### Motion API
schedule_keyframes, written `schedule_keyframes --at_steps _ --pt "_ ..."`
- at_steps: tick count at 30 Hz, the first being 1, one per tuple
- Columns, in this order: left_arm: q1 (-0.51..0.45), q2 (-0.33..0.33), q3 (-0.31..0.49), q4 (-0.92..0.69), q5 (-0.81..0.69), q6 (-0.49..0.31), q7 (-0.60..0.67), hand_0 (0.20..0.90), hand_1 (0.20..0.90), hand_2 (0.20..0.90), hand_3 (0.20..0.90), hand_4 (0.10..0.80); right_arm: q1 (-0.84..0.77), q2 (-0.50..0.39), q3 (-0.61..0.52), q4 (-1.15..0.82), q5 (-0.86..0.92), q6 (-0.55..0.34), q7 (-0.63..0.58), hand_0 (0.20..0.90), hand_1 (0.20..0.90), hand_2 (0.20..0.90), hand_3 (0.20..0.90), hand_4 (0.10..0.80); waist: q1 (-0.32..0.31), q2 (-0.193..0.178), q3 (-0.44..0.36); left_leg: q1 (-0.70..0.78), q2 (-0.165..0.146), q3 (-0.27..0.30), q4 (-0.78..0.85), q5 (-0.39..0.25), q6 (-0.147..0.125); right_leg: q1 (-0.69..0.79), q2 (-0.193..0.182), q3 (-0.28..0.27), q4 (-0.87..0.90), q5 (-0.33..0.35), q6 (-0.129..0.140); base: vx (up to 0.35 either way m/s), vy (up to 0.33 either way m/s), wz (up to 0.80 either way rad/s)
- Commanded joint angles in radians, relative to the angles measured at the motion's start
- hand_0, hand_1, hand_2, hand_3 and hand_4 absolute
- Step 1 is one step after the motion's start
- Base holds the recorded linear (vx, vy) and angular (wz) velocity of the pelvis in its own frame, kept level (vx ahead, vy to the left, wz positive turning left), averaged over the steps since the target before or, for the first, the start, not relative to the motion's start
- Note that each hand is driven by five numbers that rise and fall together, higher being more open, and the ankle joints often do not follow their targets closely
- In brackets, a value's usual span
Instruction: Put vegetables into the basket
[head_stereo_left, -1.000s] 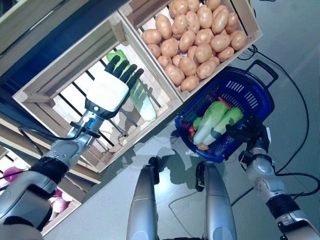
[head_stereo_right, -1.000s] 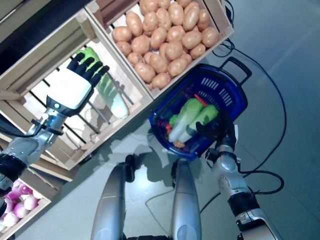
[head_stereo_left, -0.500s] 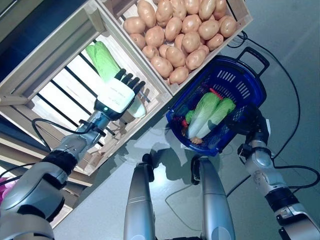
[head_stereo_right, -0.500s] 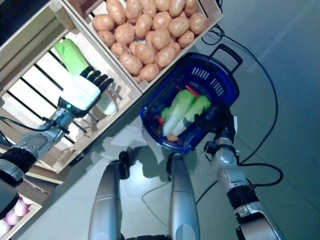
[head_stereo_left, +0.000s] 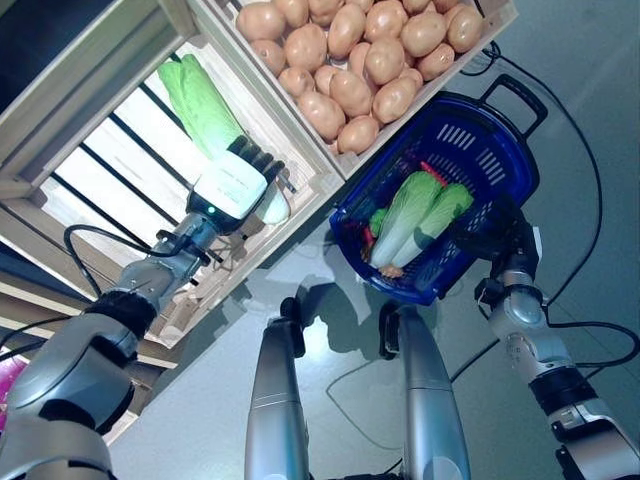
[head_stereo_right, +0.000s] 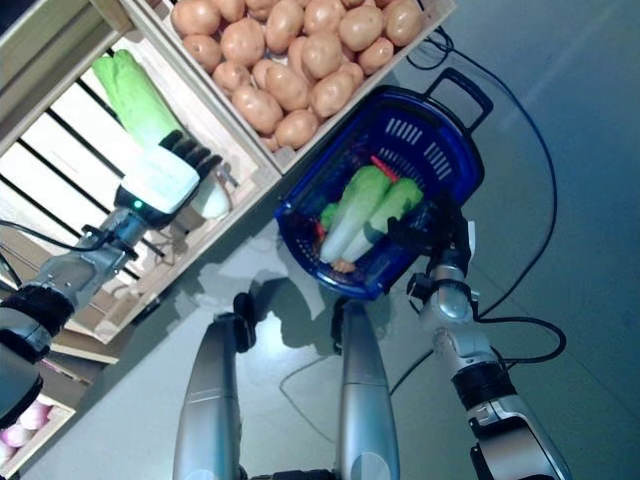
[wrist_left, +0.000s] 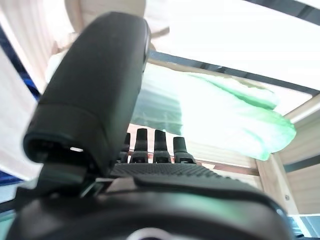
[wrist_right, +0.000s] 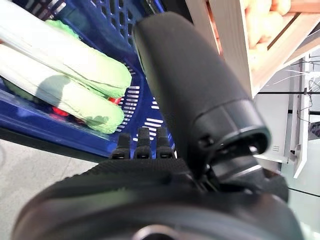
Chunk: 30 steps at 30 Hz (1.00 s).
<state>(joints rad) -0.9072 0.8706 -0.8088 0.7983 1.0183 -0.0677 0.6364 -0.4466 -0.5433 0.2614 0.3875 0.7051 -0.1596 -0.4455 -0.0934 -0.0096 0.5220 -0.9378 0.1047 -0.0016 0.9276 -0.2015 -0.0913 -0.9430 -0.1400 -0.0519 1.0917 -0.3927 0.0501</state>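
Note:
A long Chinese cabbage (head_stereo_left: 200, 100) lies in a slatted wooden crate (head_stereo_left: 95, 190) on the left. My left hand (head_stereo_left: 232, 188) rests over its white stem end, with the green leaves showing beyond. In the left wrist view the fingers (wrist_left: 150, 145) reach out straight and the cabbage (wrist_left: 215, 110) lies just past them, so the hand is open. My right hand (head_stereo_left: 488, 238) is open over the right side of the blue basket (head_stereo_left: 480, 160), which stands on the floor. Two cabbages (head_stereo_left: 410, 215) lie in the basket with a small red vegetable and a small green one; they also show in the right wrist view as cabbages (wrist_right: 65, 60).
A second wooden crate full of potatoes (head_stereo_left: 350, 60) sits beside the cabbage crate, just above the basket. Purple onions (head_stereo_right: 15, 435) show in a lower crate at the far left. Grey floor lies below and to the right.
The camera has shifted. My left hand has come down to the cabbage. The right hand is still open over the basket.

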Motion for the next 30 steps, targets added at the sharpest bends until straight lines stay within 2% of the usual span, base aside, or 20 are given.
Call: schedule_keyframes --at_steps 1,10,18,19,30 --pt "-0.089 0.016 0.044 0.013 0.062 0.060 0.077 0.900 0.900 0.900 0.900 0.800 -0.037 -0.074 -0.078 -0.119 -0.077 -0.080 -0.016 0.900 0.900 0.900 0.900 0.800 -0.002 -0.014 -0.002 0.051 -0.007 0.073 -0.027 -0.064 0.059 0.031 -0.002 0.001 -0.091 0.112 -0.002 0.000 0.000 0.00" --pt "-0.094 0.006 0.051 0.000 0.116 0.070 0.108 0.900 0.900 0.900 0.900 0.800 -0.032 -0.081 -0.100 -0.152 -0.085 -0.071 -0.016 0.900 0.900 0.900 0.900 0.800 -0.001 -0.015 -0.002 -0.005 -0.001 0.062 0.006 -0.069 0.054 -0.015 -0.009 0.001 -0.065 0.104 -0.003 0.000 0.000 0.00" --pt "-0.120 -0.010 0.040 0.008 0.092 0.087 0.101 0.900 0.900 0.900 0.900 0.800 -0.046 -0.077 -0.111 -0.163 -0.097 -0.072 -0.028 0.900 0.900 0.900 0.900 0.800 -0.002 -0.019 -0.002 -0.021 0.000 0.061 0.000 -0.063 0.053 -0.033 -0.008 -0.001 -0.064 0.110 0.001 0.000 0.000 0.00" --pt "-0.122 -0.016 0.039 0.013 0.098 0.091 0.101 0.300 0.300 0.300 0.300 0.400 -0.046 -0.076 -0.113 -0.168 -0.093 -0.072 -0.031 0.900 0.900 0.900 0.900 0.800 -0.003 -0.020 -0.002 -0.024 0.001 0.062 0.002 -0.063 0.055 -0.036 -0.008 -0.001 -0.061 0.108 0.001 0.000 0.000 0.00" --pt "-0.114 -0.028 0.047 0.032 0.085 0.100 0.109 0.300 0.300 0.300 0.300 0.400 -0.051 -0.065 -0.121 -0.171 -0.103 -0.064 -0.026 0.900 0.900 0.900 0.900 0.800 -0.003 -0.024 -0.002 -0.021 0.004 0.064 -0.001 -0.063 0.053 -0.028 -0.003 0.000 -0.072 0.113 0.003 0.000 0.000 0.00"
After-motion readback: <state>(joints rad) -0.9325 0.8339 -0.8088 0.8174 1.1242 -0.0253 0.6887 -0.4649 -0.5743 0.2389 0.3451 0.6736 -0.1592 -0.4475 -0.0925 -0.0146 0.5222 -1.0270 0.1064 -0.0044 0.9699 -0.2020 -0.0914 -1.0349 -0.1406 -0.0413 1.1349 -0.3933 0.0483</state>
